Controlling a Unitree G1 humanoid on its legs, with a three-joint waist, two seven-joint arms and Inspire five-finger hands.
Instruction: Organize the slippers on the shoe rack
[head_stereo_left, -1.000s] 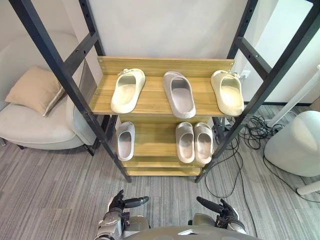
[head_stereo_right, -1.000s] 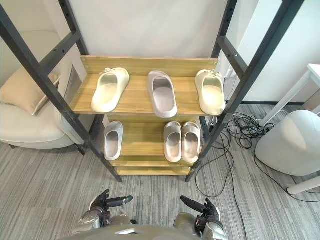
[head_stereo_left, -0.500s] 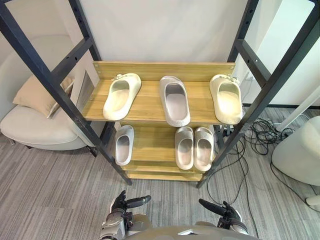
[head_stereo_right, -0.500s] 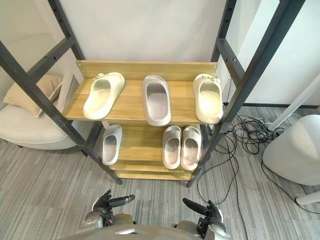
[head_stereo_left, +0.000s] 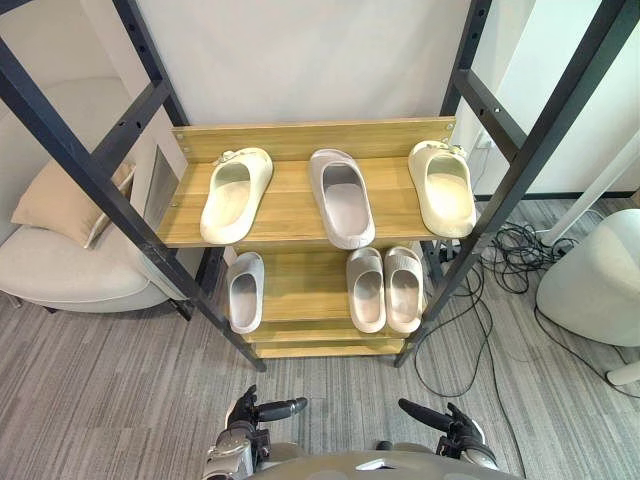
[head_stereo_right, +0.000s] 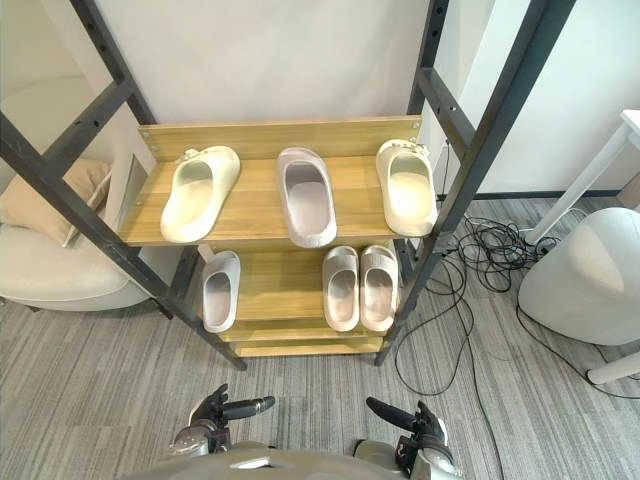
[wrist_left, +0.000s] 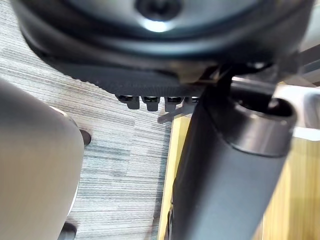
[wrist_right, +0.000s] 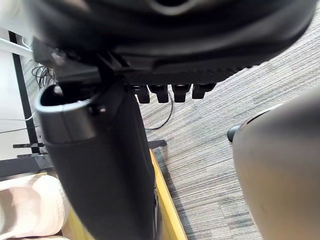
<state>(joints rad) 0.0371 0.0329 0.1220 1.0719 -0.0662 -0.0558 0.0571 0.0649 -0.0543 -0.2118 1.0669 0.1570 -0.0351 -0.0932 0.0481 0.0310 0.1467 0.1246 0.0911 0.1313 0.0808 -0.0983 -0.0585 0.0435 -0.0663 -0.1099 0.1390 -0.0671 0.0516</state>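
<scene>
Straight ahead at 12 o'clock, shoe rack (head_stereo_left: 290, 205): dark metal frame, wooden shelves, one above the other.

Upper shelf, three slippers well apart, toes towards the back wall:
- left cream slipper (head_stereo_left: 235, 194) at 10 o'clock, heel swung slightly outward
- taupe slipper (head_stereo_left: 340, 197) in the middle
- right cream slipper (head_stereo_left: 441, 187) at 2 o'clock, close to the frame post

Next shelf down, three more, all pale grey:
- lone grey slipper (head_stereo_left: 245, 291) at 8 o'clock of the shelf, near its left end
- pair of grey slippers (head_stereo_left: 367, 289) at 4 o'clock, side by side and touching

Low at 7 o'clock, left hand (head_stereo_left: 243, 412) above the grey carpet (head_stereo_left: 100, 400), well short of the rack. Fingers loose and uncurled, thumb pointing inward, nothing held. Low at 5 o'clock, right hand (head_stereo_left: 455, 427), equally loose-fingered and empty, thumb pointing inward too.

Off at 9 o'clock, pale armchair (head_stereo_left: 60, 270) with a beige cushion (head_stereo_left: 55, 200). Off at 3 o'clock, rounded white seat (head_stereo_left: 595, 285), with a tangle of black cables (head_stereo_left: 505, 265) on the carpet between it and the rack.
</scene>
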